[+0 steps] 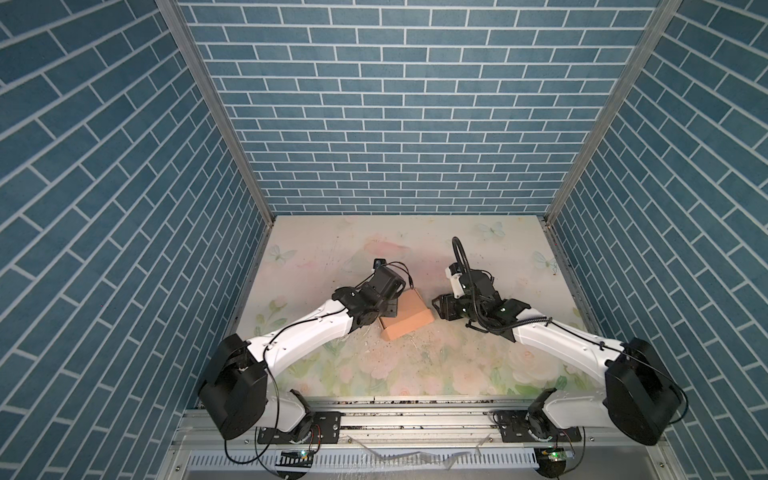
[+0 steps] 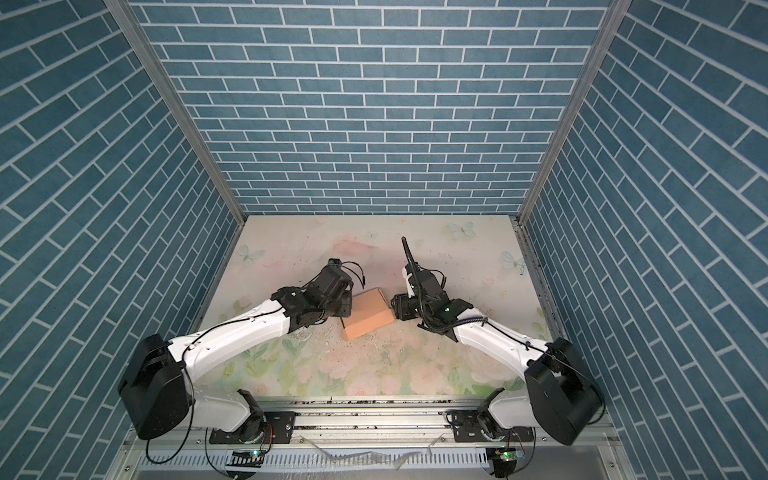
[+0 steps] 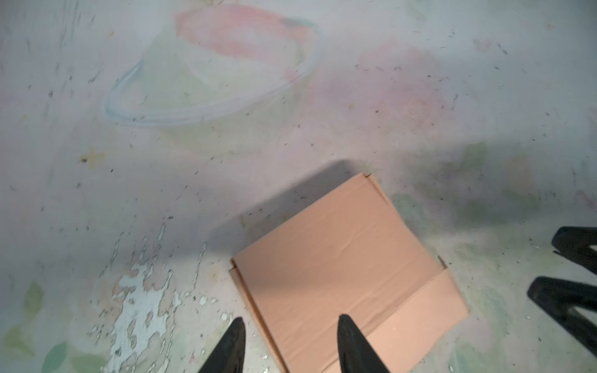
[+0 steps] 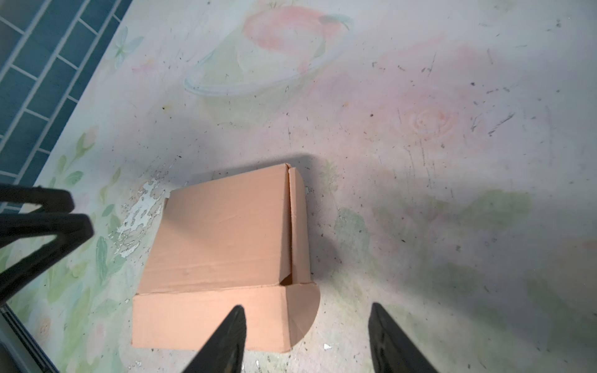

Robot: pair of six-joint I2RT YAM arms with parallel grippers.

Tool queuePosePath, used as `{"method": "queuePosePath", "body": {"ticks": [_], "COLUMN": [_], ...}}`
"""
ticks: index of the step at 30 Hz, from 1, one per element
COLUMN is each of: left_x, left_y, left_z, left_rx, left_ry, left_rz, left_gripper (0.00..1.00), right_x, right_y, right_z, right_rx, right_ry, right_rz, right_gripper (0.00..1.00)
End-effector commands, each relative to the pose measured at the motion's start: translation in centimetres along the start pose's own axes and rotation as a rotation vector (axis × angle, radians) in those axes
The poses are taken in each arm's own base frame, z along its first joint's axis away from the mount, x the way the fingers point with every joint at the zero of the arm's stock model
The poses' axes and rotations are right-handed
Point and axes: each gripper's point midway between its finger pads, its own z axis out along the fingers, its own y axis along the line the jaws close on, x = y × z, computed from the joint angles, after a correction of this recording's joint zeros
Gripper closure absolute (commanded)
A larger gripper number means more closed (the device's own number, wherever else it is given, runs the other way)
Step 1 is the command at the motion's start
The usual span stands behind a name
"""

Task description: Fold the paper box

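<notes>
The peach-tan paper box lies in the middle of the table between both arms, its lid down. A rounded side flap sticks out at one corner, beside the front wall. My left gripper is open at the box's left edge: one finger hangs over the lid, the other over the bare mat. My right gripper is open at the box's right side. One of its fingers is in front of the box wall, and the rounded flap lies between the two. Neither gripper holds anything.
The floral mat is worn, with a peeled white patch next to the box. Blue brick walls close in the back and both sides. An aluminium rail runs along the front, carrying both arm bases.
</notes>
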Motion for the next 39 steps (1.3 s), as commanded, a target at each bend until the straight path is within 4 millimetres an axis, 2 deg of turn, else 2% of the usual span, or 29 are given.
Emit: {"method": "queuePosePath", "body": {"ticks": [1,6,10,14,20,26,33,34,39], "left_x": [3.8,6.0,6.8,6.5,4.8,2.0,-1.2,-1.5,-2.7], "left_y": [3.5,6.4,6.7,5.5,3.7,2.3,-0.2,-0.4,-0.1], "left_z": [0.3,0.4,1.7,3.8,6.3,8.3,11.2,11.5,12.3], "left_rx": [-0.088,-0.165,-0.193,-0.175,-0.169,-0.128,-0.079,-0.072,-0.035], "left_ry": [0.103,0.144,0.186,0.221,0.252,0.254,0.272,0.273,0.26], "left_rz": [-0.103,-0.158,-0.152,-0.144,-0.103,-0.107,-0.069,-0.068,-0.101], "left_gripper": [0.54,0.54,0.54,0.54,0.54,0.54,0.54,0.54,0.54], "right_x": [-0.7,-1.5,-1.1,-0.1,1.7,2.5,1.6,1.3,0.4], "right_y": [0.0,-2.0,-2.7,-3.0,-2.7,-2.4,-3.3,-3.9,-5.5], "right_z": [0.8,2.3,3.6,4.8,6.4,7.2,7.5,7.5,6.7], "right_rx": [0.012,0.087,0.092,0.09,0.041,0.013,0.076,0.111,0.194], "right_ry": [0.014,0.033,0.069,0.102,0.146,0.159,0.136,0.122,0.095], "right_rz": [-0.012,0.04,0.065,0.069,0.103,0.151,0.184,0.186,0.187], "right_gripper": [0.39,0.39,0.39,0.4,0.42,0.43,0.43,0.43,0.43]}}
